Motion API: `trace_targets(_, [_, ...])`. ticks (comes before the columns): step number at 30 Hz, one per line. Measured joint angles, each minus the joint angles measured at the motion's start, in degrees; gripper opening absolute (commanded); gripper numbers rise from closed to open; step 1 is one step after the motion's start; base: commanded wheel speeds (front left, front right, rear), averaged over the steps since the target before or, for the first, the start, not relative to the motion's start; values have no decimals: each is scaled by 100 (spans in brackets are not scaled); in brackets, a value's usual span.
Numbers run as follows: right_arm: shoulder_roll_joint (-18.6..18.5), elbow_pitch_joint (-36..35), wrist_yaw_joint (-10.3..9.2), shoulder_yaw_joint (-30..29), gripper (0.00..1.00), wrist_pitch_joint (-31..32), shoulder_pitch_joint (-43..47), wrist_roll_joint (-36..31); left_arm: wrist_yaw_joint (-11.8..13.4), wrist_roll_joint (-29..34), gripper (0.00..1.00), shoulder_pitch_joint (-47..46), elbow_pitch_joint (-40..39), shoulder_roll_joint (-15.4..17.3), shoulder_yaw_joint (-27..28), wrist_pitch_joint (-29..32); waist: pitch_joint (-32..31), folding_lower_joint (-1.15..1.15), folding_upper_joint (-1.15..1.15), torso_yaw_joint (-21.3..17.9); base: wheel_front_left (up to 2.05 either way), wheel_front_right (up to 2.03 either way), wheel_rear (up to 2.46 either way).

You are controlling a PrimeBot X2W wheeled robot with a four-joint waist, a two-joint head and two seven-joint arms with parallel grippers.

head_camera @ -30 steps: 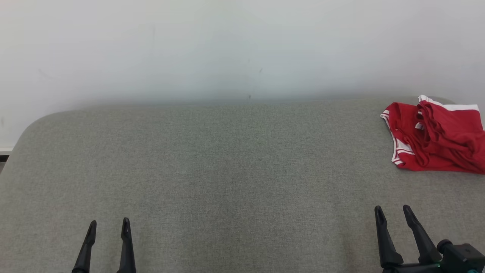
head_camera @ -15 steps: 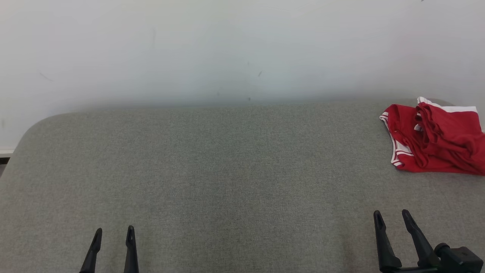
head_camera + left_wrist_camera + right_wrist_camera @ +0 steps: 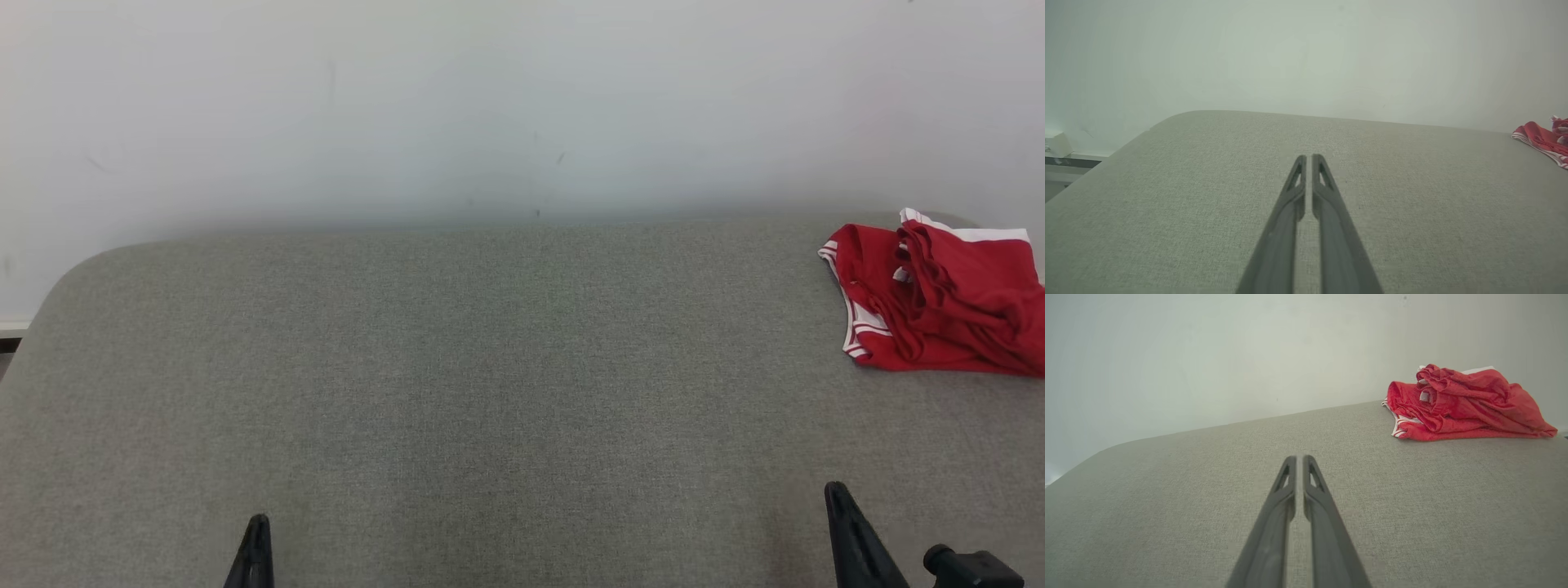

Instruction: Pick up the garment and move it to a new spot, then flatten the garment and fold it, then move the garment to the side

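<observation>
A crumpled red garment [image 3: 939, 298] with white trim lies at the far right of the grey fabric surface [image 3: 490, 367]. It also shows in the right wrist view [image 3: 1461, 406] and at the right edge of the left wrist view [image 3: 1543, 141]. My left gripper [image 3: 260, 543] sits at the lower left, shut, its fingers together [image 3: 1308, 157] with nothing between them. My right gripper [image 3: 841, 510] sits at the lower right, well short of the garment, also shut and empty [image 3: 1299, 458].
A pale wall [image 3: 490, 106] rises right behind the surface. The surface's rounded left corner [image 3: 73, 269] drops off to a ledge with a small white block [image 3: 1061, 145] on it.
Both grippers have shut from open and drawn back toward the bottom edge. The garment has not moved.
</observation>
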Motion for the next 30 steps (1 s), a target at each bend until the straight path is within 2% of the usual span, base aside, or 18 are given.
trace_targets(4, [16,113,0,0,0,51,46,245,-1,-234,0,26,131,-12,16,108,5,0,0,2,0,0,0])
trace_targets(30, [79,349,0,-192,0,497,-339,2658,-46,-2832,0,-281,229,-30,147,754,50,0,0,18,0,0,0])
